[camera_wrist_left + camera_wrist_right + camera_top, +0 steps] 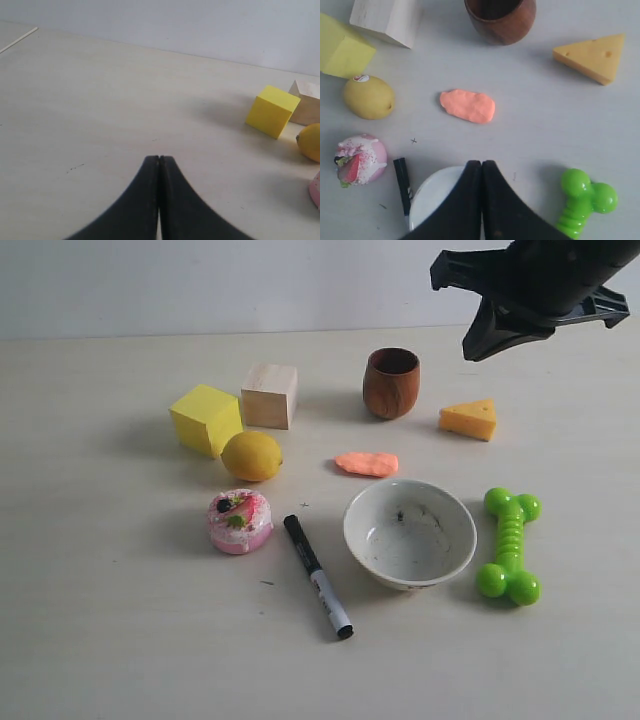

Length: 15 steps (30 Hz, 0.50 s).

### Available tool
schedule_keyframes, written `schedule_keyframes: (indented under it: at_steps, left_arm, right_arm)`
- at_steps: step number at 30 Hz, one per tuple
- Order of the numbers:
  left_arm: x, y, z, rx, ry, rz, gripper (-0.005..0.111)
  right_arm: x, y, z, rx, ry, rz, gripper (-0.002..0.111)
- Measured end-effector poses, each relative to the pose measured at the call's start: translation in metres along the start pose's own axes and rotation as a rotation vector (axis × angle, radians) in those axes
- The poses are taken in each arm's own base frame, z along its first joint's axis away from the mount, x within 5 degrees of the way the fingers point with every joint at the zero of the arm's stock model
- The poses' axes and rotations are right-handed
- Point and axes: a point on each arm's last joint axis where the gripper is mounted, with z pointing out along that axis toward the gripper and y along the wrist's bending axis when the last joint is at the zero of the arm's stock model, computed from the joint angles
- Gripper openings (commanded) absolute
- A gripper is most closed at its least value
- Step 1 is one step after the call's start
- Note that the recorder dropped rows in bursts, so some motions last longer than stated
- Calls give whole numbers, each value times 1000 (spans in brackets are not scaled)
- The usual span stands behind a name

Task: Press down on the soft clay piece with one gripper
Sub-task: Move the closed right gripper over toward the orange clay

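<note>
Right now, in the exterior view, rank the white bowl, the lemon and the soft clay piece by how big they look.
1. white bowl, clearly largest.
2. lemon.
3. soft clay piece, roughly as long as the lemon but much flatter, so smallest.

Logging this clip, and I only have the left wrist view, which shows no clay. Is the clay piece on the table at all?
Observer: Yes. The soft clay piece lies flat between the wooden cup and the white bowl, touching neither.
Operator: And the other arm?
Observer: The right pincer is shut and hangs in the air, apart from the clay.
Operator: Is anything lying on the clay?
Observer: No, its top is bare in the right wrist view.
</note>
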Motion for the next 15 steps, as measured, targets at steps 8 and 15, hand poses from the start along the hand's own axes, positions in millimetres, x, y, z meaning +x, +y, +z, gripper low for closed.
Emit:
schedule_keyframes:
  at_steps: [8,15]
  left_arm:
    - [0,0,0,0,0,0,0]
    - [0,0,0,0,0,0,0]
  right_arm:
    - [-5,-1,20,-31,3,46,0]
    - [-12,1,49,-105,61,56,0]
